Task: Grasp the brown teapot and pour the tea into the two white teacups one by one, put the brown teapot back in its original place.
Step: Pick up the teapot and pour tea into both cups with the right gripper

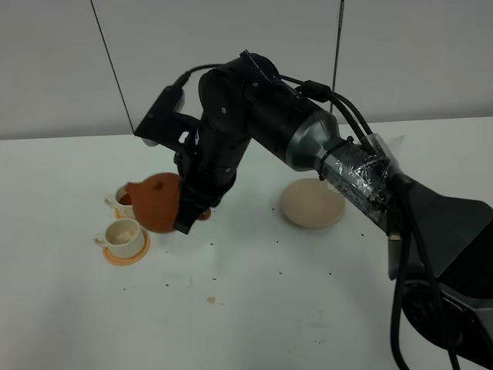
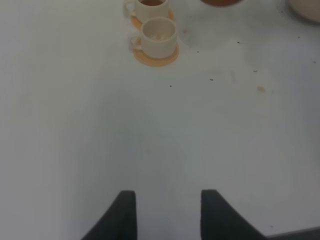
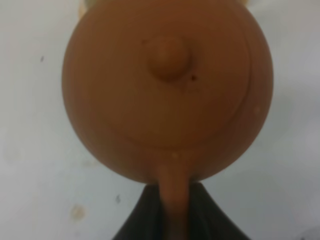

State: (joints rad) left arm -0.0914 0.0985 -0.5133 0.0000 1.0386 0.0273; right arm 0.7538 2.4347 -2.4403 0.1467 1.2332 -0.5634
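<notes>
Brown teapot [image 1: 154, 202]: up off the table, tipped over toward the cups on the left side of the exterior view, well apart from its coaster.
Spout: short one, aimed at the far teacup [image 1: 123, 200]; can't tell if it touches the rim.
Lid: on the pot, and the little knob [image 3: 169, 59] sits in the upper middle of the right wrist view.
Right gripper [image 1: 185, 212]: reaches across the middle and is clamped on the pot's straight handle [image 3: 175, 197], with a dark finger [image 3: 137, 225] on either side of it.
Left gripper [image 2: 167, 215]: fingers spread, nothing between them, just bare table underneath and well back from the cups.
Far teacup: white, on an orange saucer, something dark reddish inside.
Near teacup [image 1: 123, 235]: white, upright on its own orange saucer [image 1: 129, 256], handle out to the side. The inside looks pale, and honestly can't tell if there's any liquid in it.
Cups together: side by side, saucers just about touching.
Coaster [image 1: 312, 204]: round beige disc, flat on the table to the right of the pot, nothing on it.
Table [image 1: 254, 308]: white, with small dark specks [image 1: 279, 272] scattered around and one faint brownish spot [image 1: 210, 299] near the front.
</notes>
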